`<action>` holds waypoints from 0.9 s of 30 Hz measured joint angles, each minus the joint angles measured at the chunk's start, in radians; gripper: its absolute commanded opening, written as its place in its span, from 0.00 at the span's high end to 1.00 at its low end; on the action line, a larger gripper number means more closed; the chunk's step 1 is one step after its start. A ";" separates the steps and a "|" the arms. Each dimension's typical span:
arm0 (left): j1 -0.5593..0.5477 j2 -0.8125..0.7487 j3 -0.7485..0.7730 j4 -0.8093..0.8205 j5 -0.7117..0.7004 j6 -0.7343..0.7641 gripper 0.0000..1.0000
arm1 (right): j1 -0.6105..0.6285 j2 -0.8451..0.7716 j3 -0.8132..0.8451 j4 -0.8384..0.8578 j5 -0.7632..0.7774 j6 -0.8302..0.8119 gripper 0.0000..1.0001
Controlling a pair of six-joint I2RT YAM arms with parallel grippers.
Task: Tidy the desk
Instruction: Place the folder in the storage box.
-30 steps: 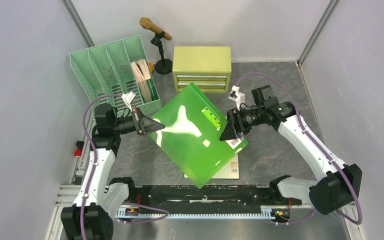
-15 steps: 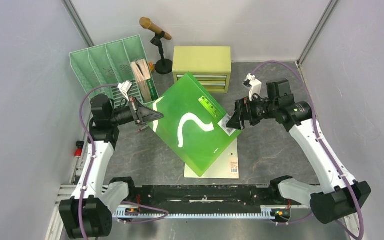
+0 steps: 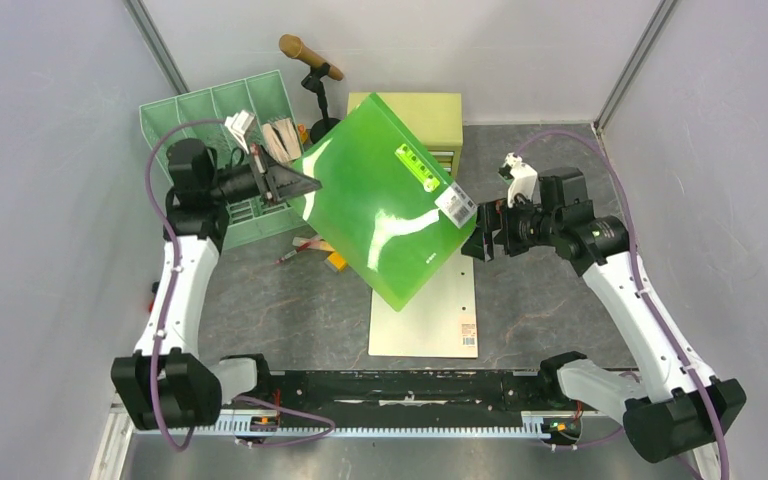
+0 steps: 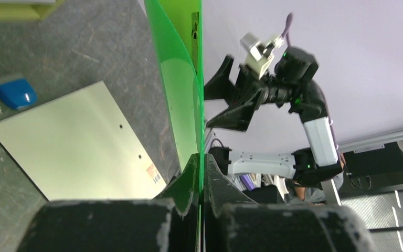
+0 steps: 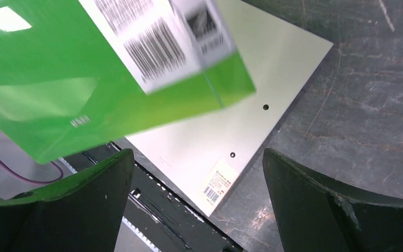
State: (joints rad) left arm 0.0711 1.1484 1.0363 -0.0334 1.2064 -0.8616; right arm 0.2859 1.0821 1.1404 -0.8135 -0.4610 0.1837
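One dark grey table (image 3: pixel 560 300) fills the pale-walled cell under both arms; green folder (image 3: pixel 380 210) tilted above it; pale sheet (image 3: pixel 425 320) flat on table beneath; left pincer (image 3: pixel 305 185) clamped on folder's left edge; right pincer (image 3: pixel 473 243) wide, empty, beside folder's labelled corner

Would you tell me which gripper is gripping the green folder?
The left gripper, fingers pinched on the green folder; the right gripper stands open beside it.

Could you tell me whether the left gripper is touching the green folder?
Touching. The left wrist view shows the left gripper shut on the edge of the green folder.
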 measured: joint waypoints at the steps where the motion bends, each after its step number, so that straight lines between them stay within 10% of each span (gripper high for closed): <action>1: -0.001 0.020 0.033 -0.014 -0.002 0.009 0.98 | 0.000 -0.005 -0.014 0.001 0.000 0.005 0.02; 11: -0.017 0.214 0.495 -0.485 -0.191 0.308 0.98 | 0.000 -0.019 -0.121 0.042 -0.010 0.044 0.02; 27: -0.017 0.063 0.468 -0.603 -0.711 0.365 0.98 | 0.000 -0.035 -0.185 0.089 -0.040 0.062 0.02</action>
State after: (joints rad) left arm 0.0544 1.2110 1.5043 -0.6361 0.4953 -0.4961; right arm 0.2859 1.0470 0.9558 -0.7250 -0.5011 0.2455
